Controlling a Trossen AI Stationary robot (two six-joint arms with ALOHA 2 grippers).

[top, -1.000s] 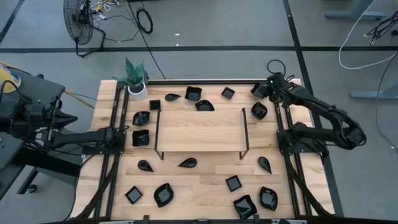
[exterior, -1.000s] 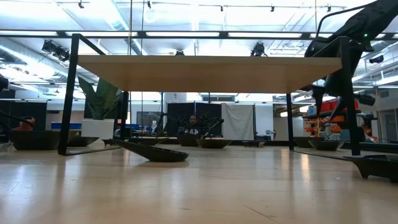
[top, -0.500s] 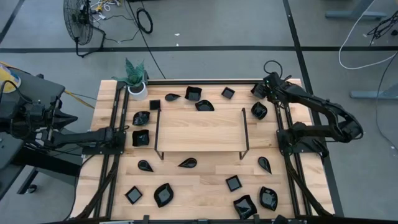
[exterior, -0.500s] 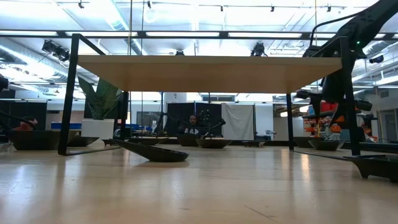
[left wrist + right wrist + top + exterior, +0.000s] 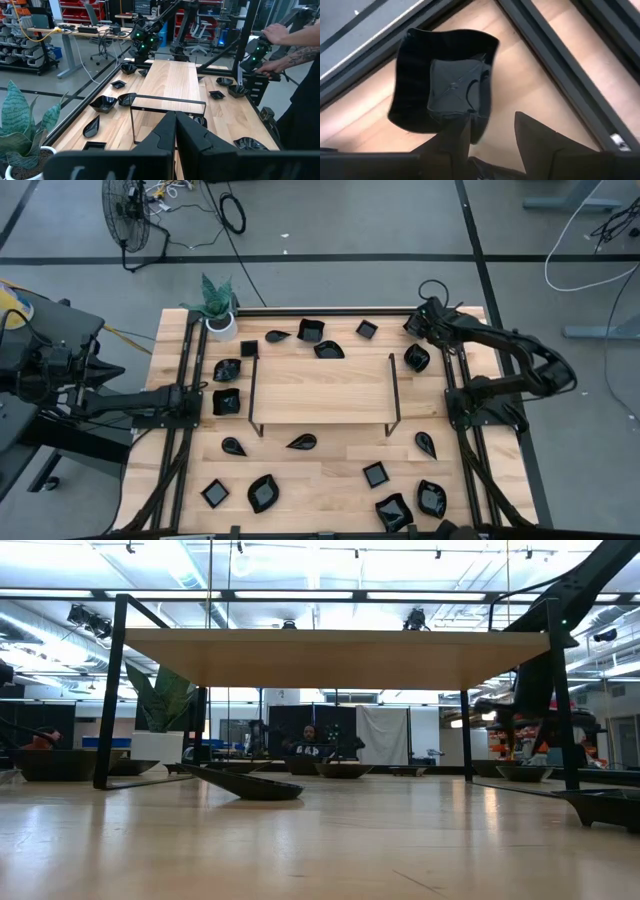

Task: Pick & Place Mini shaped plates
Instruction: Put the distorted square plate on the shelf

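Hovering with fingers parted, the right gripper [image 5: 492, 137] sits directly above a square black plate [image 5: 445, 80], one fingertip [image 5: 452, 137] overlapping its near rim; left gripper [image 5: 175, 132] closed, empty. No writing legible.

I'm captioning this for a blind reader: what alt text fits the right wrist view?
The right claw, fingers apart, hangs just over a glossy black square mini plate, one finger at the plate's rim. The plate lies on the light wooden table, beside a dark frame rail.
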